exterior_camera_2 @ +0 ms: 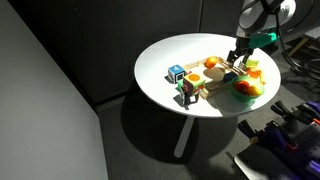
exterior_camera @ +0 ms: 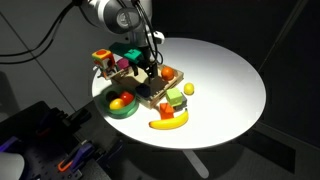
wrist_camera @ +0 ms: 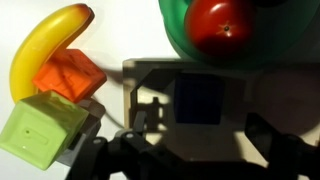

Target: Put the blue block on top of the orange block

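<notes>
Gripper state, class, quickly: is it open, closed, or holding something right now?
Gripper: open, holding nothing. In the wrist view the blue block sits free, in line with the gap.

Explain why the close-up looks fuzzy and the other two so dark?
Wrist view: not fuzzy, banana, orange block and green block show clearly; the blue block lies in shadow. Both exterior views: dim room, only the white table brightly lit.

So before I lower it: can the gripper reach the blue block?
Probably yes. In the wrist view the blue block sits uncovered straight ahead of the open gripper; the green bowl lies just beyond it, not over it.
</notes>
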{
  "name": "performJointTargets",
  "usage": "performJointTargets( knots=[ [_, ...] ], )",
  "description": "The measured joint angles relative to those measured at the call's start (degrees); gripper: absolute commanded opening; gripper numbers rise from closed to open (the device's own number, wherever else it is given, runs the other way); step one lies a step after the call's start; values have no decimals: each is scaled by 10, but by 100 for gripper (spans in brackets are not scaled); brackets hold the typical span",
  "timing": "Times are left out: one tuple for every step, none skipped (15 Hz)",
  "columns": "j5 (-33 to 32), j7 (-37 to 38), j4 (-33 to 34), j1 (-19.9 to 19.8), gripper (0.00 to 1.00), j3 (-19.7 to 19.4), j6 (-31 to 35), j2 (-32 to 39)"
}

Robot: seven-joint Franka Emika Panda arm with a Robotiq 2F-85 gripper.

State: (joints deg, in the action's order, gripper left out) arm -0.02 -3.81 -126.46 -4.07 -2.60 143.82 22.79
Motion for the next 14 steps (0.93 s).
performJointTargets(
  knots=[
    [4, 0, 0, 0, 100, 2, 13, 7],
    [7, 0, 0, 0, 100, 4, 25, 13],
    [9, 0, -1, 0, 100, 6, 37, 19],
    [11, 0, -1, 0, 100, 8, 50, 25],
    [15, 0, -2, 0, 100, 11, 61, 30],
    [20, 0, -3, 0, 100, 13, 71, 35],
    [24, 0, -3, 0, 100, 16, 80, 39],
    [28, 0, -3, 0, 100, 18, 88, 42],
    [31, 0, -4, 0, 100, 20, 96, 45],
    [33, 1, -5, 0, 100, 21, 102, 48],
    [34, 1, -5, 0, 100, 22, 107, 50],
    [34, 1, -5, 0, 100, 23, 112, 52],
    [34, 2, -5, 0, 100, 23, 117, 54],
    [34, 2, -5, 0, 100, 23, 121, 56]
  ],
)
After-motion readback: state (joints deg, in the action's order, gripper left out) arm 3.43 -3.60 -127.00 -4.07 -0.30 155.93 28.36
